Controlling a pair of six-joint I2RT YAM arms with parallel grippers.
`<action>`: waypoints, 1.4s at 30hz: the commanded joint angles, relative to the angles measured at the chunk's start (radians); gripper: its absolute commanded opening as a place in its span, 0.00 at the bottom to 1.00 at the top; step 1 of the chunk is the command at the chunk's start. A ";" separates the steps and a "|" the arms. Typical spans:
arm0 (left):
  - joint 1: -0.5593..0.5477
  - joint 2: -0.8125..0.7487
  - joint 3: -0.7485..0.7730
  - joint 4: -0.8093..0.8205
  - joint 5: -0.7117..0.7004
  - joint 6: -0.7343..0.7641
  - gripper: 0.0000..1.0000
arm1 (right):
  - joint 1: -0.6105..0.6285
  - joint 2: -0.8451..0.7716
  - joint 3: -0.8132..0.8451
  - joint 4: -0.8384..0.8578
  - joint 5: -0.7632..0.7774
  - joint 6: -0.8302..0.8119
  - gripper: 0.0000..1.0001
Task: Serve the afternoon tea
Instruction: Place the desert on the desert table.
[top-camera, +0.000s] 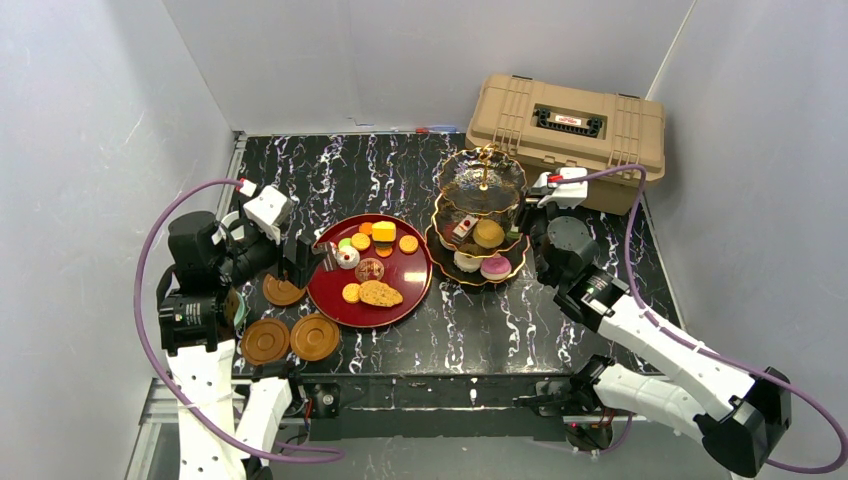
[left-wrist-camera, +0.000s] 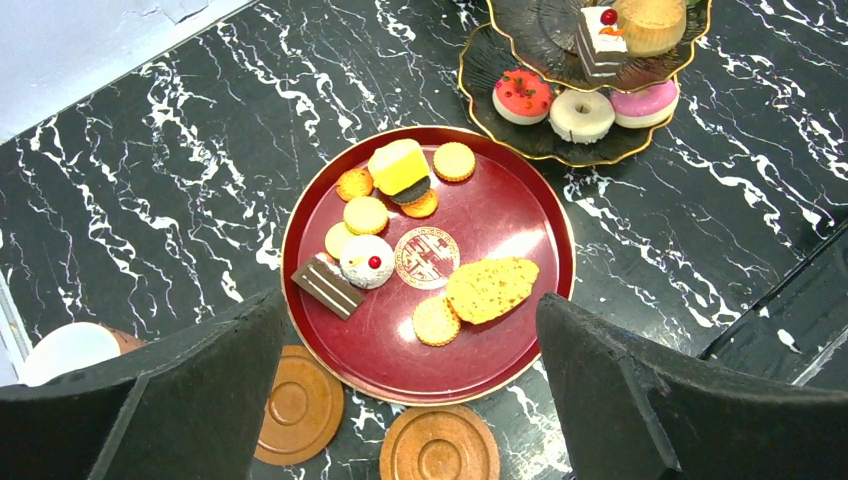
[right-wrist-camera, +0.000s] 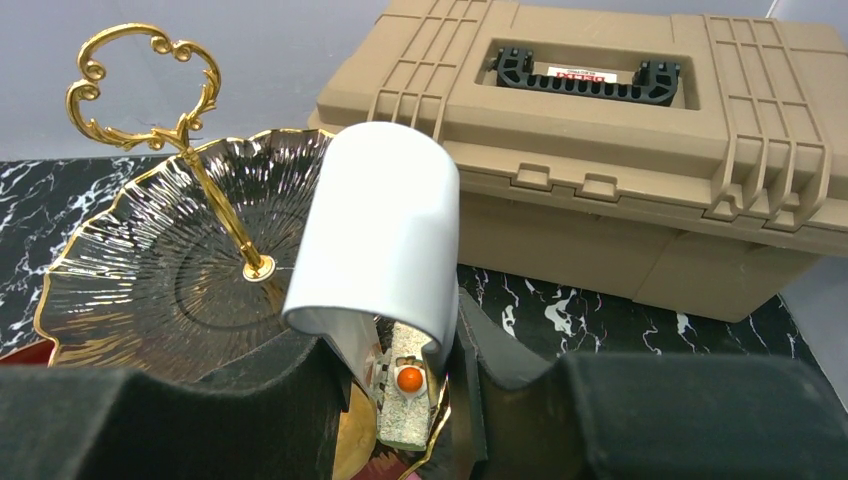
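Observation:
My right gripper (right-wrist-camera: 395, 365) (top-camera: 527, 217) is shut on a pair of bent metal tongs (right-wrist-camera: 390, 220). The tongs pinch a small pale slice of cake with an orange ball on top (right-wrist-camera: 405, 395), held at the right edge of the gold-rimmed glass stand (top-camera: 437, 205). The stand's top tier (right-wrist-camera: 150, 270) is bare; the lower tiers carry a striped slice (left-wrist-camera: 598, 35), a muffin (left-wrist-camera: 650, 22) and doughnut-shaped cakes (left-wrist-camera: 580, 112). My left gripper (left-wrist-camera: 420, 390) (top-camera: 305, 258) hangs open above the near-left rim of the red tray (left-wrist-camera: 500, 340), which holds biscuits and small cakes.
Brown saucers (top-camera: 266, 341) (top-camera: 315, 337) (top-camera: 282, 291) lie left of the tray. A pale cup (left-wrist-camera: 65, 350) stands at the far left. The tan case (top-camera: 570, 125) sits behind the stand at the back right. White walls close in the sides and back.

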 joint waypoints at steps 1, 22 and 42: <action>-0.002 0.002 0.037 -0.014 0.015 0.007 0.93 | -0.007 -0.013 0.027 0.084 0.001 0.023 0.24; -0.002 0.005 0.037 -0.011 0.021 0.000 0.93 | -0.007 -0.102 0.089 -0.088 -0.052 0.046 0.28; -0.002 0.006 0.050 -0.008 0.031 -0.020 0.93 | -0.007 -0.132 0.090 -0.171 -0.165 -0.042 0.21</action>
